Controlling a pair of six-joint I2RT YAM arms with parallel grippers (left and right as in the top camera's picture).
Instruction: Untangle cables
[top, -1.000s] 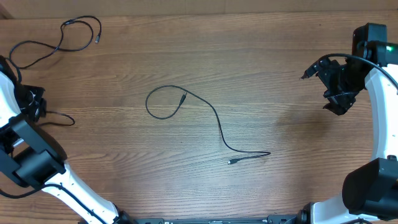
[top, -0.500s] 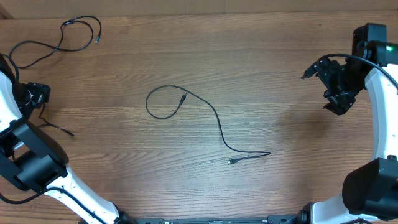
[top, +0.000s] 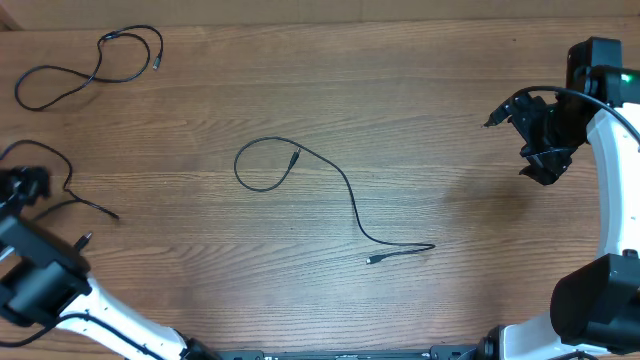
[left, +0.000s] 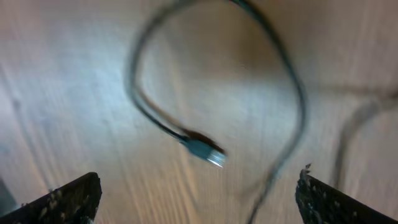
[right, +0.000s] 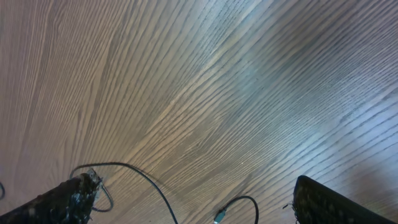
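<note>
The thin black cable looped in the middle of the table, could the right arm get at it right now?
Probably yes: only bare wooden table lies between the open right hand and the thin black cable.

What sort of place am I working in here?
Likely a robot lab bench: a wood-grain table, a left arm and right arm at its sides, and thin cables laid out.

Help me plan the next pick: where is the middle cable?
In the overhead view the middle cable lies alone at the centre of the table, loop on the left, tail running lower right, far from the right gripper.
</note>
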